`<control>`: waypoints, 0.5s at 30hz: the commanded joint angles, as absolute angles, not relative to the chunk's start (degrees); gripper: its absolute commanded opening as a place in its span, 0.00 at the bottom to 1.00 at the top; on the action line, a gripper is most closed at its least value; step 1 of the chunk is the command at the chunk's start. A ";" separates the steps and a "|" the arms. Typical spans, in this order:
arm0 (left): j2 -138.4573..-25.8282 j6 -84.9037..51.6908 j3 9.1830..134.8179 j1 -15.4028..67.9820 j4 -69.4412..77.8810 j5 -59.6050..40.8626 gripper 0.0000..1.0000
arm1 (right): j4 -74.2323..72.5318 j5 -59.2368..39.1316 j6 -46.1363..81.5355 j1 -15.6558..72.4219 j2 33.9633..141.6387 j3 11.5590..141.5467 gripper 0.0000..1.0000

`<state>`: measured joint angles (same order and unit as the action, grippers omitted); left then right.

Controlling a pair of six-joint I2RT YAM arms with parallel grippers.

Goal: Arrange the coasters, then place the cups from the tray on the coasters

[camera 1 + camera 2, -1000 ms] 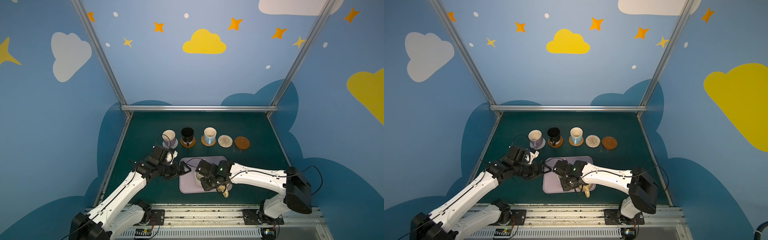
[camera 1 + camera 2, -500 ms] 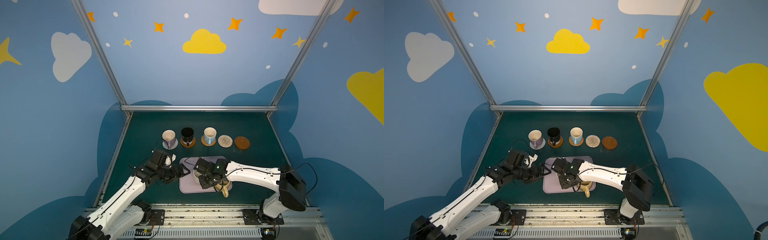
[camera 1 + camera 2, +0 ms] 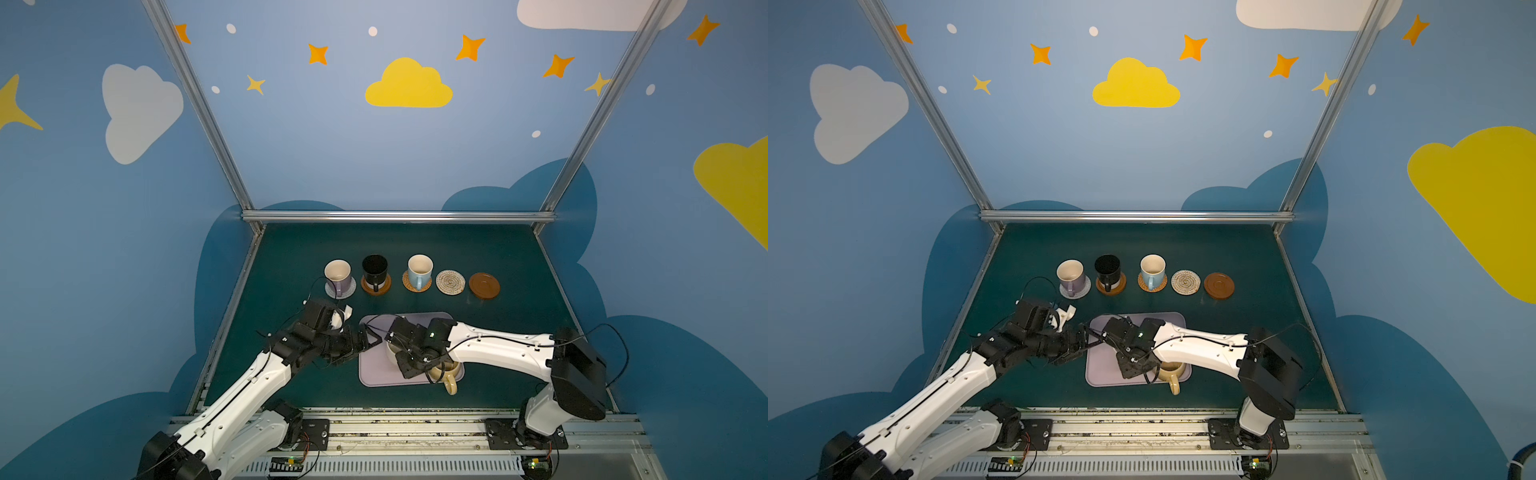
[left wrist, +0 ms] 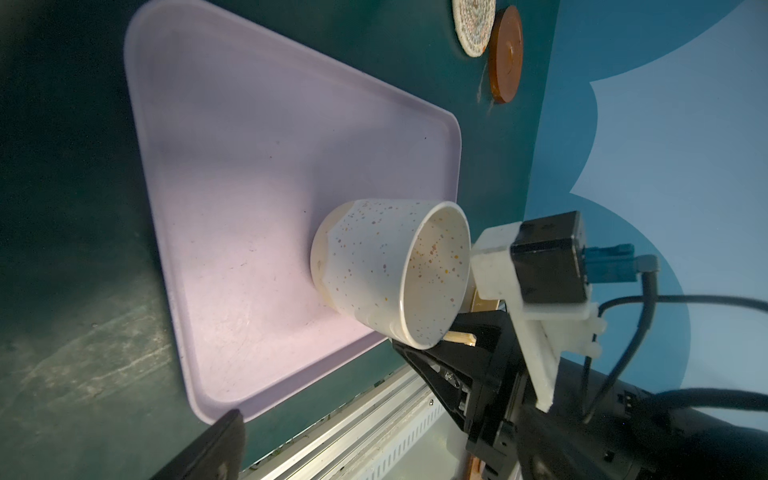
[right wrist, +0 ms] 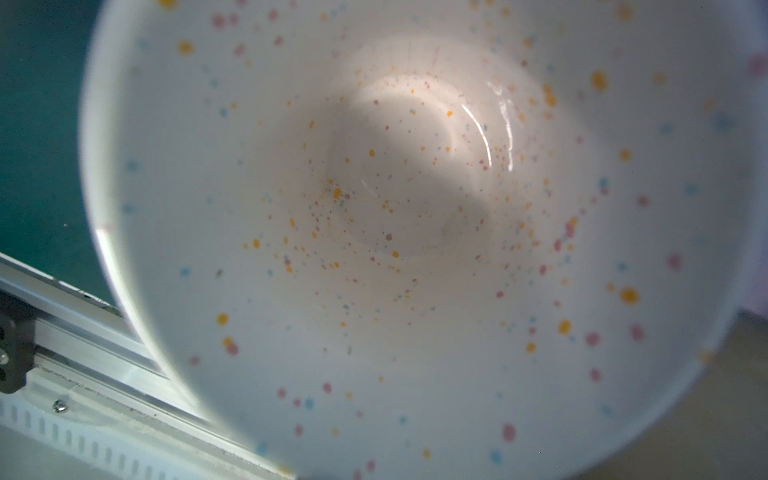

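Observation:
Three cups stand on coasters at the back: the lilac cup (image 3: 338, 277) on a grey woven coaster (image 3: 350, 291), the black cup (image 3: 375, 270) on a brown coaster (image 3: 384, 287), and the light blue cup (image 3: 419, 272) on an orange woven coaster (image 3: 409, 286). The cream woven coaster (image 3: 450, 282) and the other brown coaster (image 3: 484, 285) are bare. On the lilac tray (image 3: 374, 374) (image 4: 257, 137), my right gripper (image 3: 409, 365) (image 4: 436, 338) is shut on the upright speckled cream cup (image 4: 374, 266) (image 5: 415, 208). The mustard cup (image 3: 448, 374) stands beside it. My left gripper (image 3: 370, 338) is open at the tray's left edge.
The tray lies near the table's front edge, close to the metal rail (image 3: 395, 430). The two arms' wrists almost meet over the tray's left half. Green mat (image 3: 498, 332) lies bare to the right of the tray, toward the side wall.
My right gripper has shifted only slightly left over the tray and stays at the speckled cup. The left arm has barely moved and stays open.

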<state>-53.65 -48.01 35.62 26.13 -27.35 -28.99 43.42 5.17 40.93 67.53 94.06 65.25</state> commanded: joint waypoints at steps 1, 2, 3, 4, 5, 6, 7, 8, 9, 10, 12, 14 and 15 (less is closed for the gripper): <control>-52.88 -48.59 35.07 25.90 -26.35 -29.88 1.00 | 42.98 7.81 40.95 67.84 93.41 66.89 0.14; -52.77 -48.69 35.00 25.90 -26.13 -29.88 1.00 | 42.89 7.86 40.88 67.84 93.22 66.78 0.13; -52.80 -48.88 34.85 25.91 -25.81 -29.93 1.00 | 42.80 7.91 40.62 67.79 93.09 66.88 0.12; -52.82 -49.09 34.74 25.84 -25.46 -30.08 1.00 | 42.80 7.90 40.46 67.76 93.16 67.04 0.12; -52.85 -49.33 34.52 25.84 -25.05 -30.12 1.00 | 42.87 7.91 40.31 67.76 93.29 67.25 0.11; -52.99 -49.62 34.28 25.87 -24.47 -30.35 1.00 | 42.97 7.91 40.12 67.76 93.55 67.53 0.10; -53.14 -50.05 34.07 25.94 -23.80 -30.76 1.00 | 43.22 7.91 39.95 67.72 93.81 67.82 0.06; -53.17 -50.50 33.86 25.90 -23.17 -31.03 0.99 | 43.39 7.90 39.79 67.76 94.04 68.11 0.03; -53.10 -51.06 33.59 25.96 -22.29 -31.40 1.00 | 43.50 7.90 39.81 67.80 94.13 68.33 0.01; -52.91 -51.80 33.19 25.85 -21.46 -31.70 1.00 | 43.51 7.99 39.73 67.81 94.13 68.47 0.00; -52.30 -53.56 32.64 25.85 -21.32 -30.55 1.00 | 43.54 8.23 39.48 67.72 93.88 68.68 0.00; -51.36 -54.87 31.74 25.96 -20.25 -29.80 1.00 | 43.98 8.72 39.23 67.72 93.40 69.03 0.00; -50.80 -55.37 31.11 25.92 -19.03 -29.87 1.00 | 44.16 8.95 38.86 67.76 93.05 69.23 0.00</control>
